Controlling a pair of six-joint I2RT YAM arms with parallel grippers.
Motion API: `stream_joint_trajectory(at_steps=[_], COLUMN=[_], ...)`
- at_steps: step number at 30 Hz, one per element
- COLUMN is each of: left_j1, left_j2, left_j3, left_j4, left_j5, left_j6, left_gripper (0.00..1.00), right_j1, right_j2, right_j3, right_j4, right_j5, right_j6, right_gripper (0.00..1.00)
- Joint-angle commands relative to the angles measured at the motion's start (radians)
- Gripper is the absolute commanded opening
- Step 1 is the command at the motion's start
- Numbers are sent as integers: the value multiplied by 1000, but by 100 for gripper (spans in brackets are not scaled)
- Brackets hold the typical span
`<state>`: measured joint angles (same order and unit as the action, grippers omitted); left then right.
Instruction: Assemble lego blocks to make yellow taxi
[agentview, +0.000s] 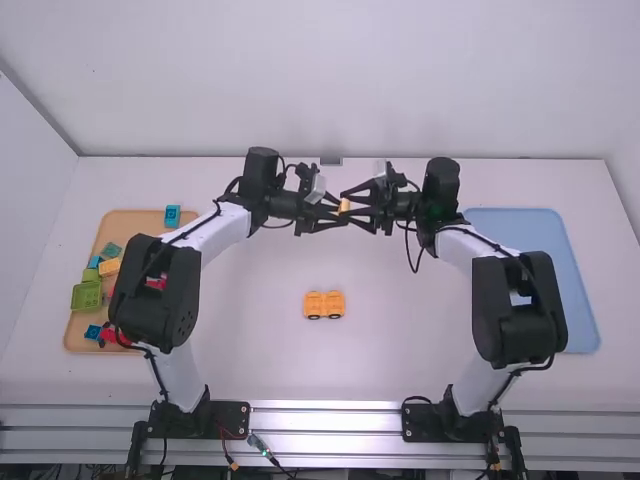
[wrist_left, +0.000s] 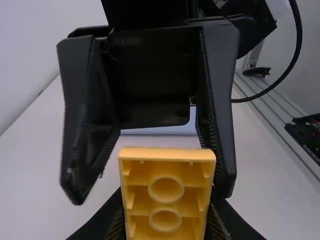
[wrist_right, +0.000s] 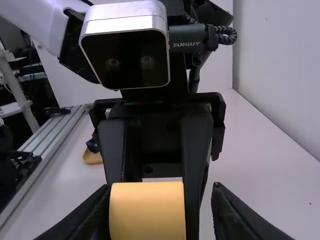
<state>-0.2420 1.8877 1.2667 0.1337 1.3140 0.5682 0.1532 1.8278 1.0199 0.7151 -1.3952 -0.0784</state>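
My left gripper (agentview: 340, 211) and right gripper (agentview: 353, 208) meet above the far middle of the table, a small yellow block (agentview: 344, 205) between them. In the left wrist view, the left gripper (wrist_left: 166, 212) is shut on the yellow block (wrist_left: 166, 192), whose hollow underside with two round tubes shows. The right gripper (wrist_right: 162, 195) is open around the block (wrist_right: 147, 212) in the right wrist view, with a gap beside one finger. A yellow car body (agentview: 324, 304) with black wheels rests on the table in front of the arms' meeting point.
An orange tray (agentview: 78, 335) at the left holds green, red, blue and yellow blocks, partly behind the left arm. A blue tray (agentview: 575, 290) lies at the right, partly behind the right arm. The wall stands beyond the table's far edge.
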Motion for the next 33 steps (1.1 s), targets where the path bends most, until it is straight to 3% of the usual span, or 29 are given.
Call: stream_joint_trajectory(at_steps=[1, 6, 9, 11, 12, 13, 16, 22, 26, 28, 33], left_j1=[6, 6, 6, 6, 6, 5, 6, 6, 6, 6, 6], left_j2=[-16, -16, -16, -16, -16, -16, -16, -16, -16, -16, -16], left_j3=[-4, -4, -4, -4, -4, -4, -4, -4, -4, -4, -4], left_j4=[7, 6, 7, 8, 8, 7, 5, -85, -131, -146, -140], left_j5=[39, 36, 36, 36, 36, 36, 34, -85, -222, -302, -458], left_j6=[-3, -3, -2, -3, -3, -2, -2, -2, -3, -3, -3], left_gripper=[2, 2, 12, 31, 79, 99, 99, 99, 99, 99, 99], right_j1=[5, 3, 4, 4, 3, 3, 3, -36, -43, -37, 38], right_j2=[13, 13, 13, 13, 13, 13, 13, 11, -11, -61, -185], right_j3=[0, 0, 0, 0, 0, 0, 0, 0, 2, 2, 2], right_j4=[3, 3, 3, 3, 3, 4, 16, -3, -184, -378, -724], right_j5=[-21, -21, -21, -21, -21, -19, -3, 218, 403, 557, 785], right_j6=[0, 0, 0, 0, 0, 0, 10, 108, 71, 13, -8], right_gripper=[46, 33, 30, 20, 17, 14, 12, 12, 7, 5, 4])
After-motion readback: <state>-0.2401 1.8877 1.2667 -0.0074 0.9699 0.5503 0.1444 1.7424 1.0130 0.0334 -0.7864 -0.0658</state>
